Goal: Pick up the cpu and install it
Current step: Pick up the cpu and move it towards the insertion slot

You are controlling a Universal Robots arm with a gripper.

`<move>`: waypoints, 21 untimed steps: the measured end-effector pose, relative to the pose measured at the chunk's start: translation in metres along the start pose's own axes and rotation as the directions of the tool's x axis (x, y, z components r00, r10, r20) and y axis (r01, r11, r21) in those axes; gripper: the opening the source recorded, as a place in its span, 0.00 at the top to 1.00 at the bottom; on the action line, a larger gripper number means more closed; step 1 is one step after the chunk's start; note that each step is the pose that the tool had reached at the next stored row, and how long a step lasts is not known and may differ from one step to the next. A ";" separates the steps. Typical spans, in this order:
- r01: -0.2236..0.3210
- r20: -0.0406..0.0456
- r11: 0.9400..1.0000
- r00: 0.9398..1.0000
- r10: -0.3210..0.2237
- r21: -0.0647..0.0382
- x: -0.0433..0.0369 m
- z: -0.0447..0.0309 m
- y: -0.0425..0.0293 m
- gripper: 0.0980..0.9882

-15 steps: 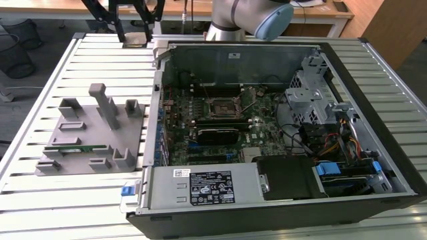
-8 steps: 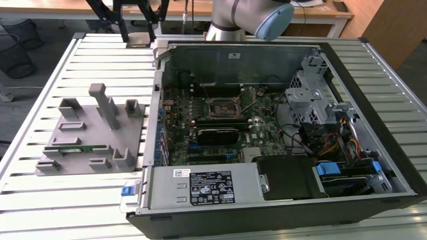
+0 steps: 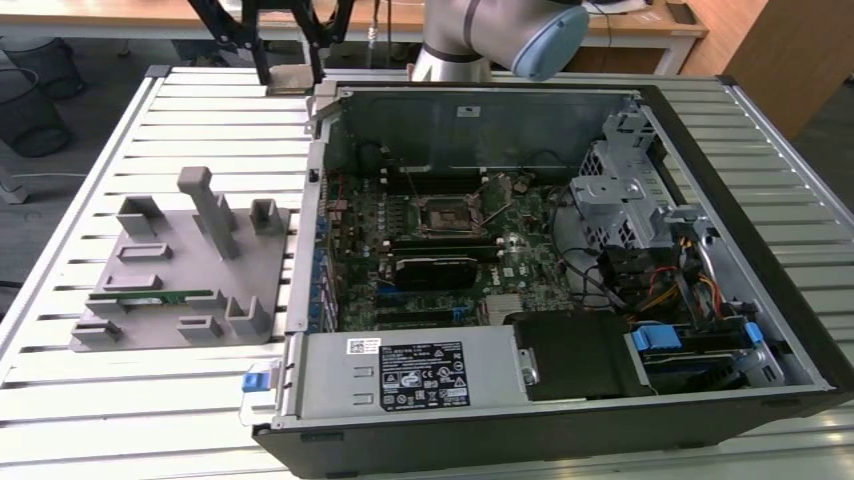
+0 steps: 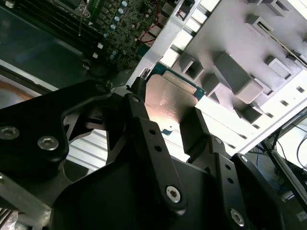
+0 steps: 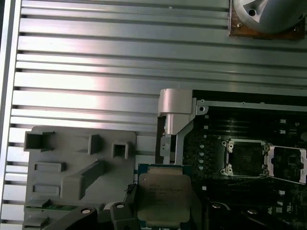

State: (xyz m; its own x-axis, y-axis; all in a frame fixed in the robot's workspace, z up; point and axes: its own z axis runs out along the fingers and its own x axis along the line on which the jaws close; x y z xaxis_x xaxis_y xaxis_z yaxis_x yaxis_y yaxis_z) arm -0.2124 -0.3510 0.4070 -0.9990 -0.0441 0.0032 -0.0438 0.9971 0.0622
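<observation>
The cpu [image 5: 164, 199] is a flat square chip with a silvery top and a green rim, and my gripper [image 5: 165, 212] is shut on it. In the second wrist view the black fingers [image 4: 194, 125] press on two opposite edges of the cpu [image 4: 169, 99]. The exterior view has the gripper [image 3: 290, 55] high over the table's far side, left of the case's back corner, with the cpu [image 3: 292, 77] hanging under it. The black square-framed socket [image 3: 447, 215] on the motherboard stands open and bare, and in the first wrist view the socket [image 5: 247, 157] lies apart from the cpu.
The open computer case [image 3: 747, 300] takes up the exterior view's right, with drive cage, cables and power supply [image 3: 407, 375] inside. A grey moulded fixture [image 3: 174, 270] holding a green memory stick [image 3: 154, 297] sits on the slatted table [image 3: 200, 130]. The arm's base [image 3: 454, 55] stands behind the case.
</observation>
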 end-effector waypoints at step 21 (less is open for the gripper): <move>0.000 0.000 1.000 1.000 0.000 0.000 -0.0268 -0.0002 -0.0012 0.52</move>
State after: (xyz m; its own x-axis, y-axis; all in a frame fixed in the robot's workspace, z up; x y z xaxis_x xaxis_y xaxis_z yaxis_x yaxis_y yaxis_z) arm -0.1856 -0.3510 0.4070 -0.9990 -0.0441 0.0033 -0.0438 0.9971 0.0622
